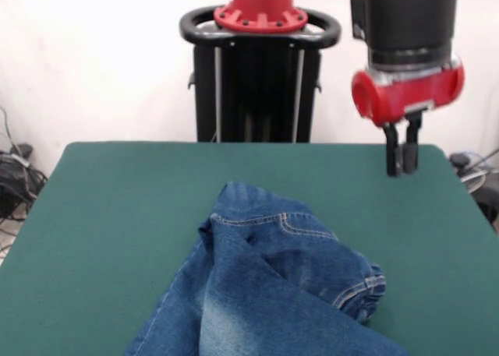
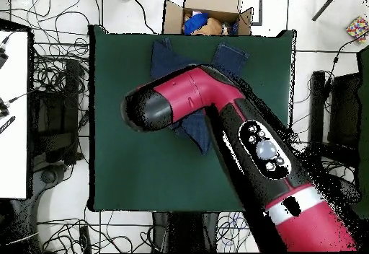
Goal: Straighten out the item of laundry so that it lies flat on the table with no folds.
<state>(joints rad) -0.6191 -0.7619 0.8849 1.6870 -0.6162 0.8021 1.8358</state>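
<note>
Jeans [image 1: 273, 294] lie crumpled on the green counter [image 1: 109, 216], and we see them reach from about its middle to the edge nearest the front camera. Their long axis runs from the robot's side of the counter toward that near edge. In the front view the waistband end, with its curved tan pocket stitching, points toward the far side, while the legs run down out of the bottom of the picture. One layer of denim is folded diagonally over another, and a bunched hem sits at the right of the pile. In the overhead view we see two leg ends of the jeans [image 2: 216, 56] spread apart near the top edge of the counter [image 2: 122, 172]; the arm [image 2: 238, 136] hides the rest.

The end effector [image 1: 402, 163] hangs above the far right part of the counter, well apart from the denim, with nothing in it; its two dark fingers sit very close together, almost closed.

Beyond the counter's top edge in the overhead view stands an open cardboard box [image 2: 173, 14] holding blue and brownish items we cannot identify.
</note>
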